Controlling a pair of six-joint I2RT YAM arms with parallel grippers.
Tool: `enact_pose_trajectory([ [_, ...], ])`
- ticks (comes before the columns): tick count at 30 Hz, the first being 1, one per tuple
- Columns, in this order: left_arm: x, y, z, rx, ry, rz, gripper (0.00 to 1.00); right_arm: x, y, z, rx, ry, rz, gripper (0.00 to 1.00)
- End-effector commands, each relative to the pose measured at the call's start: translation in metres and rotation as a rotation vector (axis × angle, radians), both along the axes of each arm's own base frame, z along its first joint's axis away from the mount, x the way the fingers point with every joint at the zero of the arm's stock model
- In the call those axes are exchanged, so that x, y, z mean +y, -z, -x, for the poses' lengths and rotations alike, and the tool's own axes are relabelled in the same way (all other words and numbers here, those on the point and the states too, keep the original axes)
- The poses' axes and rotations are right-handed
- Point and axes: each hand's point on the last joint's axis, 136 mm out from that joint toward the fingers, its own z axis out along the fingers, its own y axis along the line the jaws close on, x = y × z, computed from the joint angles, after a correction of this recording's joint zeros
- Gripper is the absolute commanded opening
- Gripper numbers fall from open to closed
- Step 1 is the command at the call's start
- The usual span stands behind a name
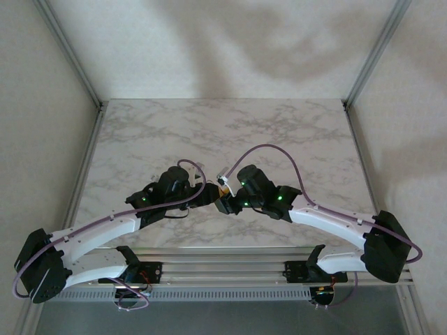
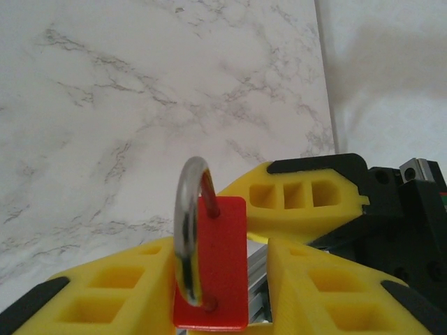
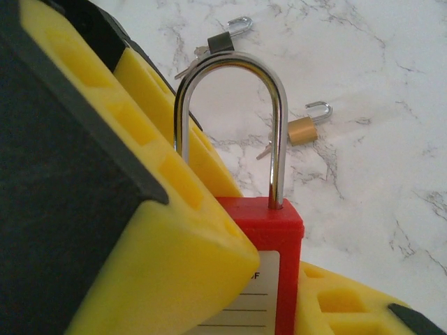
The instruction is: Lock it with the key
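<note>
– Red padlock [image 3: 286,230] first: where do we have it?
– Held above the bench [image 1: 209,132], between the yellow fingers [image 3: 160,272] of our right gripper [image 3: 272,279], whose jaws are clamped on its body. In the right wrist view it stands straight, with the steel shackle [image 3: 230,61] at 12 o'clock and the body at 6.
– And from our left side?
– The left wrist view looks almost down that same axis. We see the top face of the body and the shackle bowing toward the lens. So we judge that the long axis runs along the line between our two wrists, shackle end toward the left gripper [image 2: 222,276], bottom end buried toward the right palm.
– Are the left jaws on it?
– They flank the body, one finger at 8 o'clock and one at 4. The 8 o'clock pad looks to touch it. On the other side something grey sits in the gap, so we cannot tell whether they grip.
– Any key?
– We cannot make one out on this lock. Two smaller locks lie well behind it on the bench: a brass one [image 3: 302,130] at 3 o'clock of the shackle and a black one [image 3: 222,40] at 12.
– Which arm is nearer?
– Both are at it; in the top view the left comes in from 8 o'clock and the right from 4. The coming move, we think, hinges on reaching the bottom end, which the right grip hides.
</note>
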Motion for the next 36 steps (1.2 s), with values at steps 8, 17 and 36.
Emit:
enact_pose_trajectory([
  [8, -0.010, 0.000, 0.008, 0.011, 0.049, 0.062, 0.06, 0.029, -0.050, 0.000, -0.084, -0.048, -0.173, 0.00],
  [17, -0.001, -0.001, 0.004, 0.000, -0.018, 0.085, 0.00, 0.029, -0.051, 0.002, -0.083, -0.054, -0.179, 0.00],
  [36, 0.012, 0.002, -0.008, 0.011, -0.116, 0.115, 0.00, 0.018, -0.053, 0.007, -0.121, -0.066, -0.168, 0.67],
])
